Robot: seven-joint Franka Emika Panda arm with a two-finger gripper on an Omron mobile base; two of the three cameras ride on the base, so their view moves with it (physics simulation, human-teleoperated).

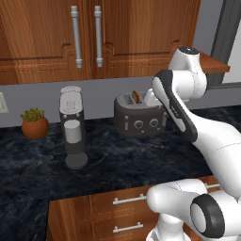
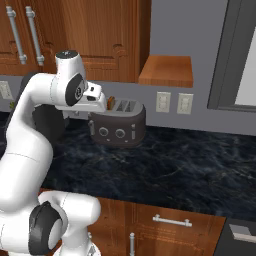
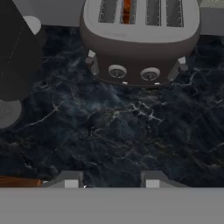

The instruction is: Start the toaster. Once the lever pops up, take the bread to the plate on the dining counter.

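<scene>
Dark grey toaster [image 3: 140,41] sits on black marble, bread [image 3: 127,9] poking from a slot. Gripper [image 3: 112,181] hovers before it, fingers parted, empty

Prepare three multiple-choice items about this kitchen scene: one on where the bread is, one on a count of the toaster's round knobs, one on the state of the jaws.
1. Where is the bread?
A. Standing in a slot of the toaster
B. Lying on the counter
C. Held by the arm

2. How many round knobs sit on the toaster's front between its end sliders?
A. One
B. Two
C. Four

3. What are the jaws of the gripper doing?
A. Clamped on the bread
B. Pressing a knob
C. Apart, with nothing between them, above the black counter in front of the toaster

Answers:
1. A: a brown slice edge rises from the slot in the left base view, and the hand view shows it in the slot too.
2. B: the hand view shows two round dials side by side.
3. C: the hand view shows both finger tips separated, bare stone between them.
</scene>
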